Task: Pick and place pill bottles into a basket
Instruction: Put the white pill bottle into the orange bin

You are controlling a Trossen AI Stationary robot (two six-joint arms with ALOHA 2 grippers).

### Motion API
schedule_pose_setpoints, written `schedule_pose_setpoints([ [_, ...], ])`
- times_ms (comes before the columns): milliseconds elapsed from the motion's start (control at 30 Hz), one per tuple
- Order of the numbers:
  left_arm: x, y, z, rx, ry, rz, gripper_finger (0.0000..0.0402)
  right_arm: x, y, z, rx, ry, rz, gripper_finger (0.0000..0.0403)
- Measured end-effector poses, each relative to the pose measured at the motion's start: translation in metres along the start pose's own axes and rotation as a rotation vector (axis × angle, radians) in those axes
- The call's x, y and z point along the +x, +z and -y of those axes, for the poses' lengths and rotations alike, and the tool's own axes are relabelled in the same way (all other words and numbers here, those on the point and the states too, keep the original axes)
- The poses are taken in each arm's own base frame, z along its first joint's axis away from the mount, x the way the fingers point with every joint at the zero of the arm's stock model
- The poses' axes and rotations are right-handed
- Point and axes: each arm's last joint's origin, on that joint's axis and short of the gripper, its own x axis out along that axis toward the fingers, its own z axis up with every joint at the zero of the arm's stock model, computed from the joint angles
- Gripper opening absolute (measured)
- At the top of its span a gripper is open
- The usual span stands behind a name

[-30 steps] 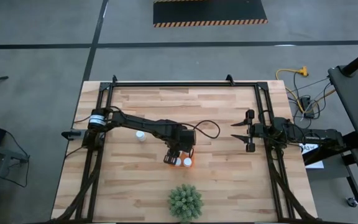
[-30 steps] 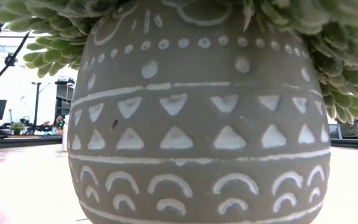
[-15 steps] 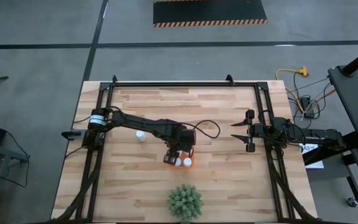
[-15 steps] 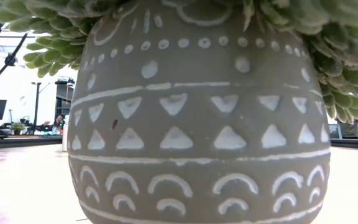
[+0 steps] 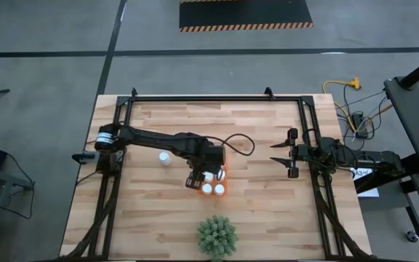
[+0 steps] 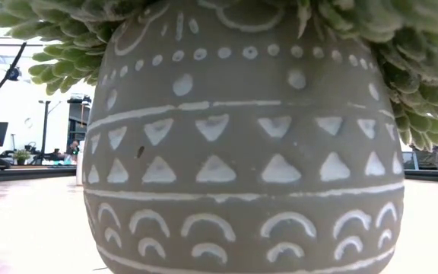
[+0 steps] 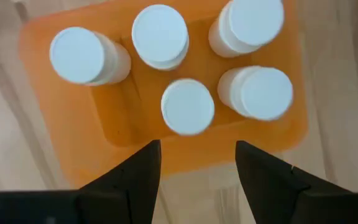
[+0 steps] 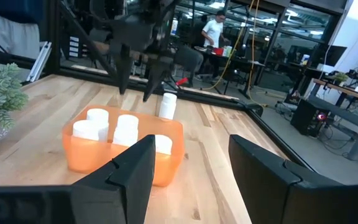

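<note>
Pill bottles [image 7: 187,106], five of them, stand upright in the orange basket [image 7: 73,118] near the table's middle, white caps up, as your left gripper [image 7: 197,163] hovers empty above the bin with fingers parted. One bottle [image 5: 164,159] remains on the wood, well apart from the basket toward the left arm's base (the right wrist view shows it just behind the bin). Judging by this, you are between drop and the last pick; next calls for reaching that lone bottle. Your right gripper [image 5: 291,154] waits at the table's right side, half open.
</note>
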Motion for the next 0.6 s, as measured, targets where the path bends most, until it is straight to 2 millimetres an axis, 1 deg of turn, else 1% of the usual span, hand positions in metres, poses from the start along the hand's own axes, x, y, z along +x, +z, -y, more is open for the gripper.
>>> schedule_pose_setpoints([
  [100,-0.013,-0.007,0.002,0.002,0.001,0.001,0.0189,0.000,0.000,0.000,0.000,0.000,0.000,0.0194],
  [233,-0.024,-0.018,0.004,0.010,-0.001,-0.007,0.0189,0.000,0.000,0.000,0.000,0.000,0.000,0.0194],
  [333,-0.033,-0.028,0.003,0.018,-0.002,0.032,0.0189,0.000,0.000,0.000,0.000,0.001,0.000,0.0194],
  [400,-0.036,-0.039,-0.001,0.002,0.001,0.043,0.0189,0.000,0.000,0.000,0.000,0.000,0.000,0.0194],
  [467,-0.036,-0.052,-0.008,-0.023,0.012,0.063,0.0189,0.000,0.000,0.000,0.000,0.000,0.000,0.0194],
  [600,-0.036,-0.086,-0.021,-0.089,0.043,0.105,0.0189,0.000,0.000,0.000,0.000,0.000,0.000,0.0194],
])
